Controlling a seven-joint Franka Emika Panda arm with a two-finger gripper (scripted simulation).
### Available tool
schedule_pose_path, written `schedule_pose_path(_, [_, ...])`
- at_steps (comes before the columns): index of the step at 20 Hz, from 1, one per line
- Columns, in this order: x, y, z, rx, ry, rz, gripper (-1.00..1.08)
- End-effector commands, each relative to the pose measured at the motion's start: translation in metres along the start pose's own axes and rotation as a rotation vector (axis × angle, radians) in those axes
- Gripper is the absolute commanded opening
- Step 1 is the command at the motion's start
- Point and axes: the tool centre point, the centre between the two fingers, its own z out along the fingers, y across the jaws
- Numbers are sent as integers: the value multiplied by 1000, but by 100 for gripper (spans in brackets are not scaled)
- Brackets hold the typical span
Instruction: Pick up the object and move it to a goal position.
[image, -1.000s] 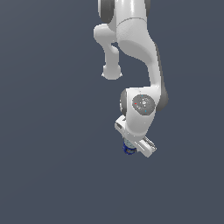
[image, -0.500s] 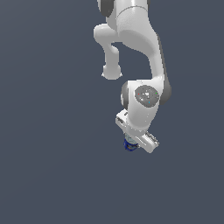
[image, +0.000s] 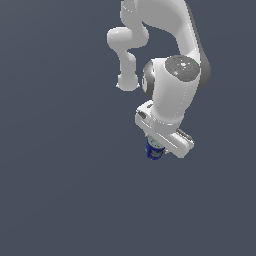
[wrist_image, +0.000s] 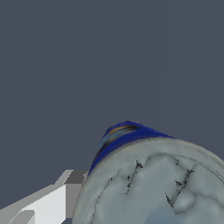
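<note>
In the exterior view the white Franka arm (image: 172, 85) reaches down from the upper edge of the picture over a plain dark grey-blue surface (image: 60, 190), its wrist bent so that the hand points downward. Just under the hand sits the can (image: 153, 150), only its dark blue lower part with a pale grey patch showing below the white body of the gripper (image: 156, 146). The gripper covers the top of the can and its fingertips are hidden behind the hand, so from this side the can appears tucked right up against the gripper, though how wide the jaws stand cannot be read here, nor whether the can rests on the surface or hangs above it. In the wrist view the can (wrist_image: 144, 179) fills the part of the picture closest to the camera: its grey, dented metallic lid is seen nearly face on, with the dark blue label and an orange and pale streak curving round the wall behind the lid. One white and grey finger (wrist_image: 52, 203) of the gripper lies just beside the can's rim and seems to touch it; the other finger is out of frame, so a firm hold cannot be confirmed
</note>
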Motion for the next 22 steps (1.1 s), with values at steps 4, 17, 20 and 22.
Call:
schedule_pose_path(4, [-13, 4, -69, 5, 3, 0, -100])
schedule_pose_path(17, [-37, 11, -198, 4, 4, 1, -100])
schedule_pose_path(20, [-40, 11, -215, 5, 4, 0, -100])
schedule_pose_path(22, [-42, 11, -223, 5, 4, 0, -100])
